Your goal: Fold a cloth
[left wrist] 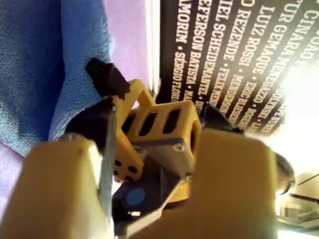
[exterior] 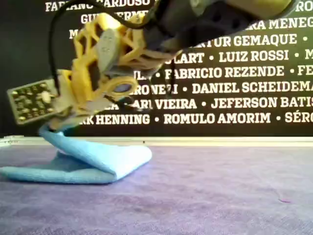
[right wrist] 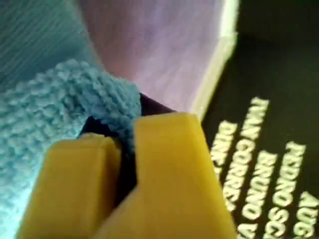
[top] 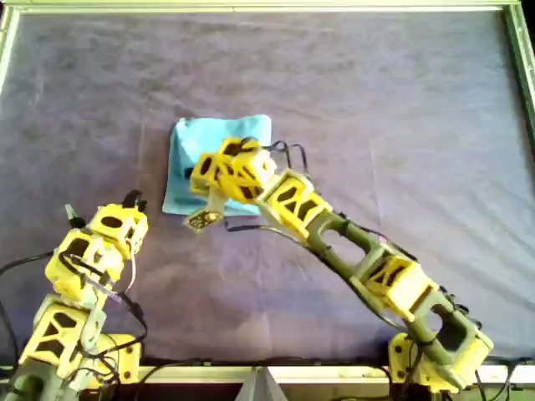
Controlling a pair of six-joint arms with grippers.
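We see the cloth [top: 194, 150] is light sky-blue w/ fine ribbing, the table mat [top: 401, 125] purple-grey, plain. Both arms are yellow w/ dark olive links; right gripper [right wrist: 122, 164] has yellow fingers [right wrist: 169, 169] w/ black pads. Backdrop banner [exterior: 234, 88] is black w/ white lettering.

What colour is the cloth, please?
Light sky blue cloth; clearest in the exterior view.
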